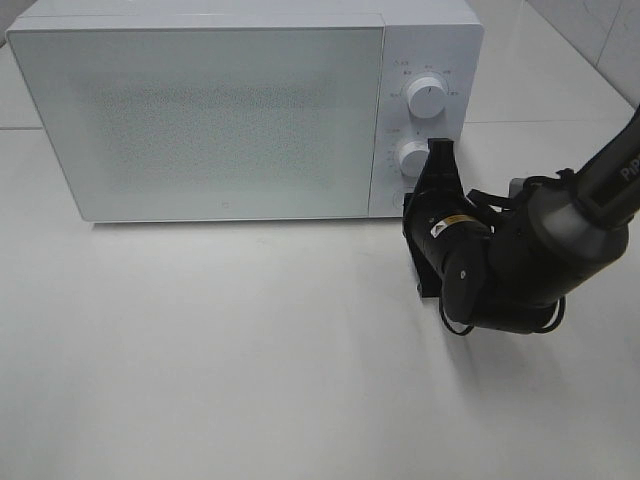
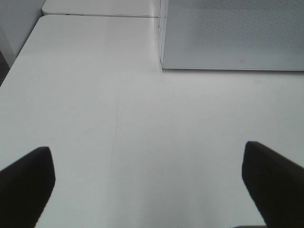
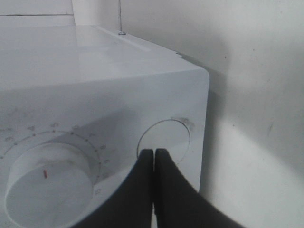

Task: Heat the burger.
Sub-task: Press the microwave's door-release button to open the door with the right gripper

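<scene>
Table (image 1: pixel 200 350): white, with nothing loose on it in any view.

Microwave oven (image 1: pixel 430 30): stands at the far side. Its frosted door (image 1: pixel 200 110) is closed and covers the left and middle of the front. The control panel is on the right.

Burger: not visible in any view. It may sit behind the door, but the frosting hides the inside, so this cannot be told.

Right gripper (image 1: pixel 440 147): jaws pressed together, holding nothing. Its long axis points far, at the panel, just right of the lower dial (image 1: pixel 410 158). In the wrist view the tips meet the lower rim of a flush round button (image 3: pixel 166 135); whether they touch it or stop just short is unclear.

Left gripper (image 2: pixel 149 190): jaws wide apart and empty, over bare table at the oven's near left corner, well away from the controls.

Judgement: the controls fall to the right arm, which needs only a short push straight ahead.
</scene>
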